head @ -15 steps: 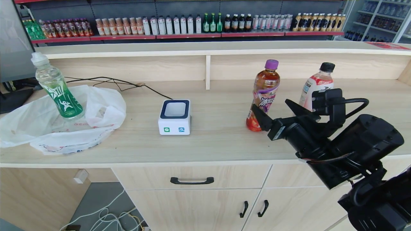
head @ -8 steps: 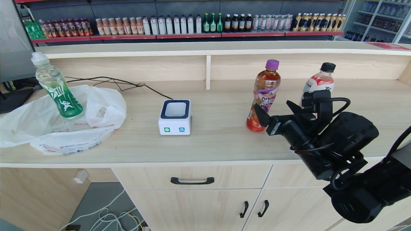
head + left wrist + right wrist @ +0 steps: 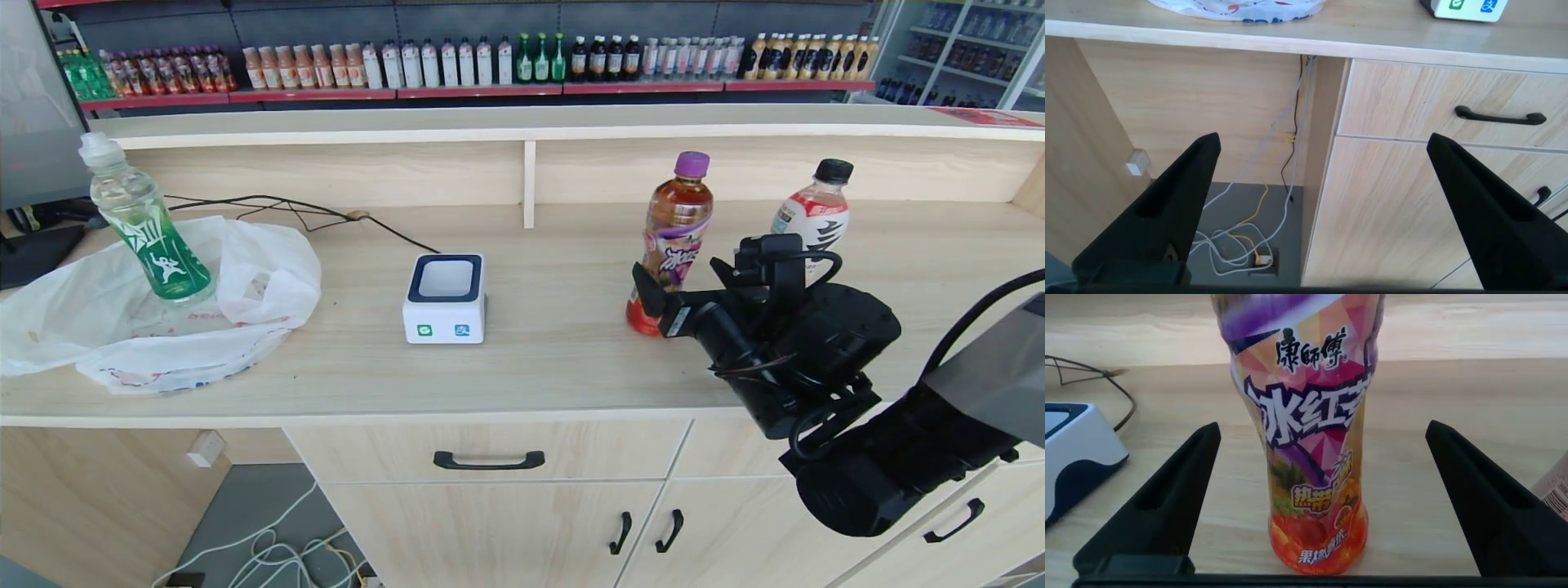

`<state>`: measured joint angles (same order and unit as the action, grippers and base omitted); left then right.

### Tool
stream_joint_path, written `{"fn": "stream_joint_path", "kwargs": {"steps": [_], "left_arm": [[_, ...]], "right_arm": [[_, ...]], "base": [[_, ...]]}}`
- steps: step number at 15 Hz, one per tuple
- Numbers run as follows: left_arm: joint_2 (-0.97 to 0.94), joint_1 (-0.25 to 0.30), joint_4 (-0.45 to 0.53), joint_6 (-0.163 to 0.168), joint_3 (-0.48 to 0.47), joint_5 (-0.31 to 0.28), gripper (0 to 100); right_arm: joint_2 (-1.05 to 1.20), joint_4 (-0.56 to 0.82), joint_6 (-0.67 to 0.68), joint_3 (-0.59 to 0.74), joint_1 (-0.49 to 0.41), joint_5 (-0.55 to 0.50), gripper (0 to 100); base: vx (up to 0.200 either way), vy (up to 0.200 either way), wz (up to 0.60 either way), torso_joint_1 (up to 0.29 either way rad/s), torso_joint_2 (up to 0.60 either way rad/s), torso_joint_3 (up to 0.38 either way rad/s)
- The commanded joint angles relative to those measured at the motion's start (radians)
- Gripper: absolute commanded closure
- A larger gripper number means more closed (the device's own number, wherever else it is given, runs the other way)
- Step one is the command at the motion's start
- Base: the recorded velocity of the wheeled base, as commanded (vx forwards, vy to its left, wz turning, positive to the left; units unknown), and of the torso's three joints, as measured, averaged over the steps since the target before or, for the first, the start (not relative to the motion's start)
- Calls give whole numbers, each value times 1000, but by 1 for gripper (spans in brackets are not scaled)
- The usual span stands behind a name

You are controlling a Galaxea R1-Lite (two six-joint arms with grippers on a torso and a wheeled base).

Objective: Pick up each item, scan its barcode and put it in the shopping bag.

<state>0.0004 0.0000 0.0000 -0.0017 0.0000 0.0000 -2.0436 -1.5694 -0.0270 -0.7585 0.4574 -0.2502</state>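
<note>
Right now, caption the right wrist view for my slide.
Right gripper, fingers open, lined up on the upright tea bottle standing on the counter, scanner off to one side.

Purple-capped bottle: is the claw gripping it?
No, the right claw is open, with bare counter showing on both sides of the bottle.

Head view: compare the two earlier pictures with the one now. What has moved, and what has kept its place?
The right tool, open throughout, has advanced over the counter toward the purple-capped bottle and is now close in front of it, not gripping it. Nothing was taken hold of or let go. Both that bottle and the black-capped bottle, scanner, green bottle and shopping bag stayed put.
</note>
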Motion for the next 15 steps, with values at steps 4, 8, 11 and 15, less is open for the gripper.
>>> {"fn": "stream_joint_path", "kwargs": {"steps": [4,8,11,15], "left_arm": [[0,0,0,0,0,0,0],[0,0,0,0,0,0,0],[0,0,0,0,0,0,0],[0,0,0,0,0,0,0]], "right_arm": [[-53,-1,-1,-76,-2,2,0],[-69,-1,-1,-117,-2,3,0],[-79,-1,-1,-134,-2,5,0],[-104,-1,6,-177,1,6,0]], "base": [[0,0,0,0,0,0],[0,0,0,0,0,0],[0,0,0,0,0,0],[0,0,0,0,0,0]]}}
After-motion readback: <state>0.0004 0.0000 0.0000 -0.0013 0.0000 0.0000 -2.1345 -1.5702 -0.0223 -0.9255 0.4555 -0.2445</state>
